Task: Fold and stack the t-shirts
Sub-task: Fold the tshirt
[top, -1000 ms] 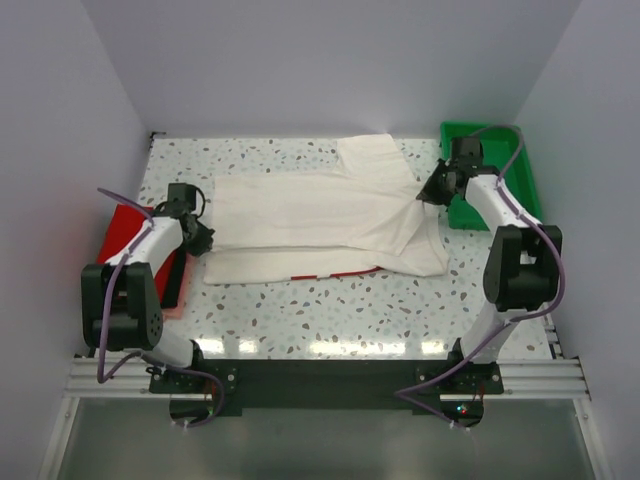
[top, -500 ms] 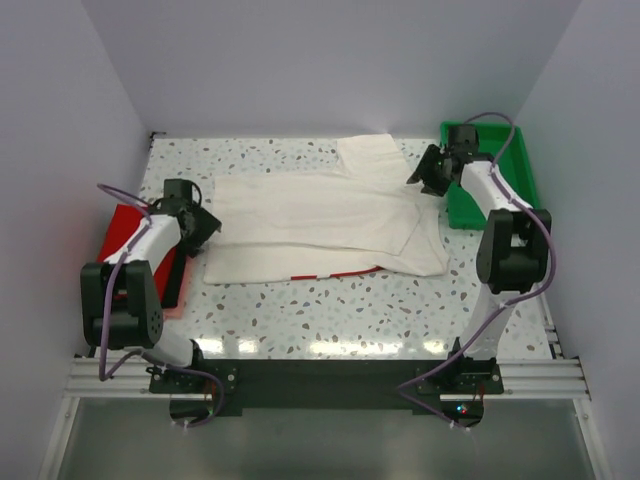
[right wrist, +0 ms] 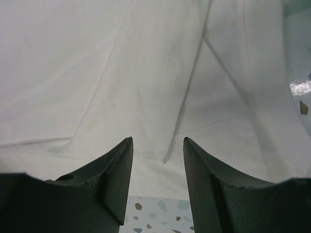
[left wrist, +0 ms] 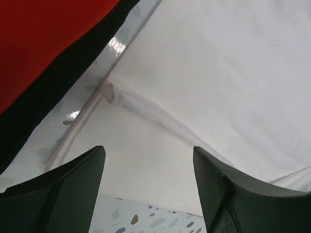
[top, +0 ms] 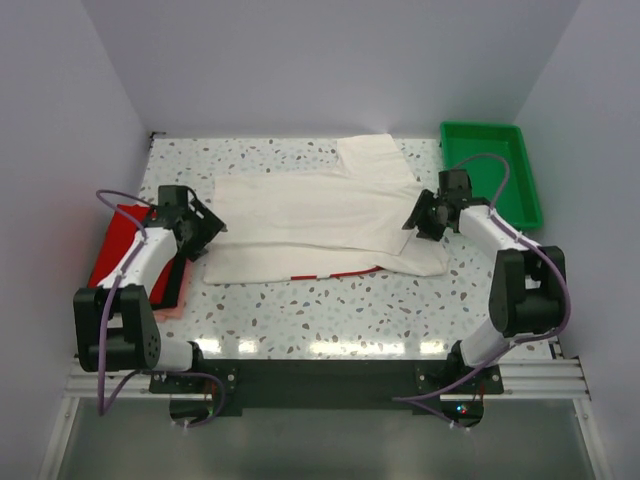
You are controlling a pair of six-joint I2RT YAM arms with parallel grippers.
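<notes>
**Both grippers open, empty, over the cream shirt's edges**

The left gripper [left wrist: 148, 151] hangs with jaws wide apart and nothing between them, just above the left edge of the cream-white t-shirt [top: 310, 215]. A folded seam runs ahead of its fingertips. Off to its left lies the red t-shirt [left wrist: 39, 34] on a darker one [left wrist: 58, 94], both cut off by the frame. The right gripper [right wrist: 158, 141] stands parted and empty over the shirt's right side. The red print shows only as a thin strip at the near hem. Beyond the right gripper sits the green tray [top: 500, 135].
</notes>
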